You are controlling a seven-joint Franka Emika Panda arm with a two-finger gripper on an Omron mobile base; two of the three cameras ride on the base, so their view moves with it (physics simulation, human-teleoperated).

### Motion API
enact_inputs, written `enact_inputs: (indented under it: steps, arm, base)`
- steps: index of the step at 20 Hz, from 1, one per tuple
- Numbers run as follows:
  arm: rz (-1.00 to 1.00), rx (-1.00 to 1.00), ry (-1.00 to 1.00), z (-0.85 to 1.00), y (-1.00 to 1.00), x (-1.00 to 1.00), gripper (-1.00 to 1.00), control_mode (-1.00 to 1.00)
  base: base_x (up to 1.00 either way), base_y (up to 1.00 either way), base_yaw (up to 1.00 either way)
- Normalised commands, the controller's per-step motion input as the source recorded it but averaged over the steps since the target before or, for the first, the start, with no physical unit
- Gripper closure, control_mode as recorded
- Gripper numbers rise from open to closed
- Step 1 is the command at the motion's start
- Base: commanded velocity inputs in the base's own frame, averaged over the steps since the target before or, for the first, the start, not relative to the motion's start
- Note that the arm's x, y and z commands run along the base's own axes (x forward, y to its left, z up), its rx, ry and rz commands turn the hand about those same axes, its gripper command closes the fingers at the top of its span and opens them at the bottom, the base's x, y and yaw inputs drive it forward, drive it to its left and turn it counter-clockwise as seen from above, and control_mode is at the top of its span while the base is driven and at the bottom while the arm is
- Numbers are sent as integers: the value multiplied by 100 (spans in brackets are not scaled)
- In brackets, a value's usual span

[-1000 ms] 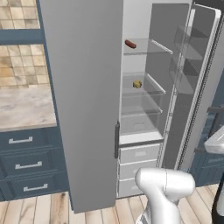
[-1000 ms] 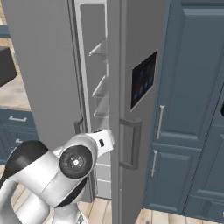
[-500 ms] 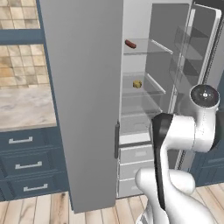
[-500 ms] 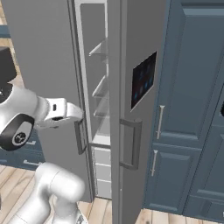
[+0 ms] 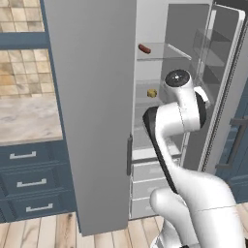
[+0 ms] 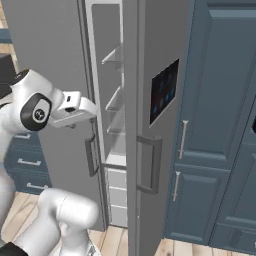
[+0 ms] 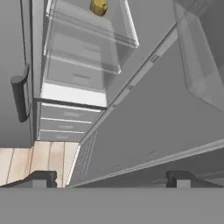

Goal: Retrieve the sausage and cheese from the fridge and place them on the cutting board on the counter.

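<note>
One fridge door stands open in my left base view. Sausage lies on an upper fridge shelf, cheese on the shelf below it. My gripper is raised in front of the open fridge, fingertips wide apart, nothing between them. Cheese sits at the top of my hand view. Counter lies left of the fridge

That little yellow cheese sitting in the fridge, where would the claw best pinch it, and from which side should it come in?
Probably across its middle, one finger on each side face. The cheese is a small chunk sitting alone on a glass shelf, with another shelf above, so the open gripper would best reach in level from the fridge's open front, not from above.
</note>
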Motion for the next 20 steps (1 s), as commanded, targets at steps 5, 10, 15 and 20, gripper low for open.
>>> enact_inputs:
  steps: [5, 10, 15, 20]
  arm:
    - [-23, 0, 0, 45, 1, 91, -100, -100]
    - [-32, 0, 0, 8, -7, 100, -100, -100]
    - [-43, -5, 0, -14, -66, 94, -100, -100]
    - [-38, -5, 1, -15, -100, 49, -100, -100]
  base:
    - [0, 0, 0]
    - [0, 0, 0]
    - [0, 0, 0]
    - [0, 0, 0]
